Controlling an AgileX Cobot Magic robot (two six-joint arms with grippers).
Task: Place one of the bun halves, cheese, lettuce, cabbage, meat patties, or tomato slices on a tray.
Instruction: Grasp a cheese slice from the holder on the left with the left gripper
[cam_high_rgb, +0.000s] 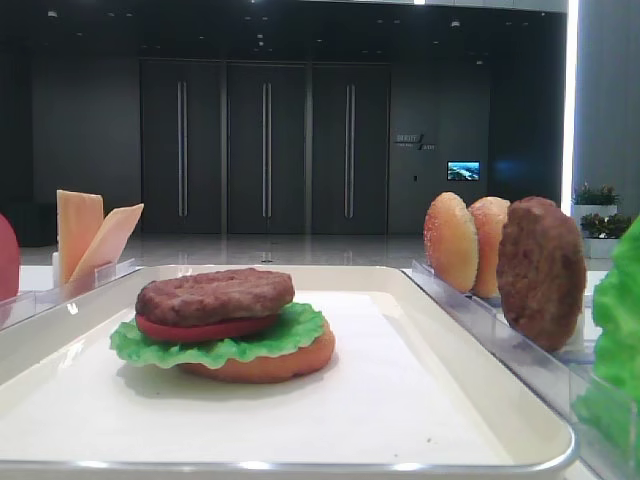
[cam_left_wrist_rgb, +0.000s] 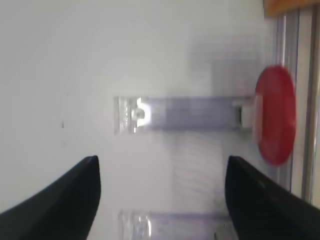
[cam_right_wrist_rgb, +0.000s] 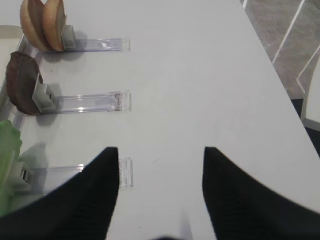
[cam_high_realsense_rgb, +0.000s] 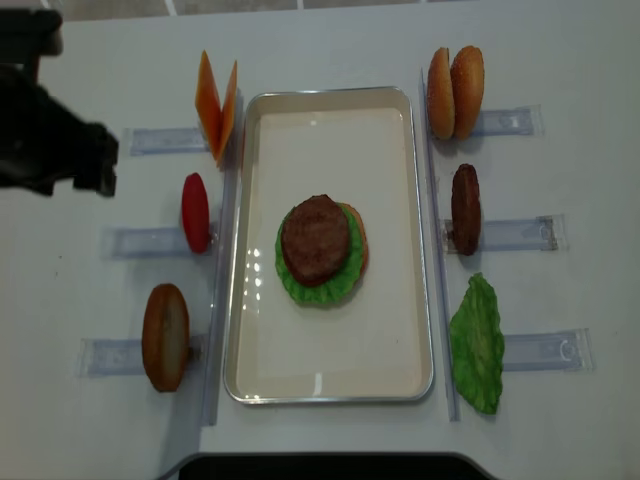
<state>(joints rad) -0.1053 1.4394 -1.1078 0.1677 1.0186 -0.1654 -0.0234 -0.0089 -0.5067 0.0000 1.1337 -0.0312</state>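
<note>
The cream-white tray (cam_high_realsense_rgb: 330, 380) sits mid-table, holding a stack: bun half (cam_high_rgb: 262, 364), lettuce (cam_high_rgb: 222, 344), tomato slice (cam_high_rgb: 200, 328) and meat patty (cam_high_realsense_rgb: 316, 240) on top. Left of the tray, two cheese slices (cam_high_realsense_rgb: 215, 105) lean in their clear rack (cam_high_realsense_rgb: 165, 140). The left gripper (cam_left_wrist_rgb: 160, 200) hangs spread and empty over bare table, a racked tomato slice (cam_left_wrist_rgb: 275, 120) ahead of it. The right gripper (cam_right_wrist_rgb: 161, 195) gapes empty beside the right-hand racks (cam_right_wrist_rgb: 90, 102).
</note>
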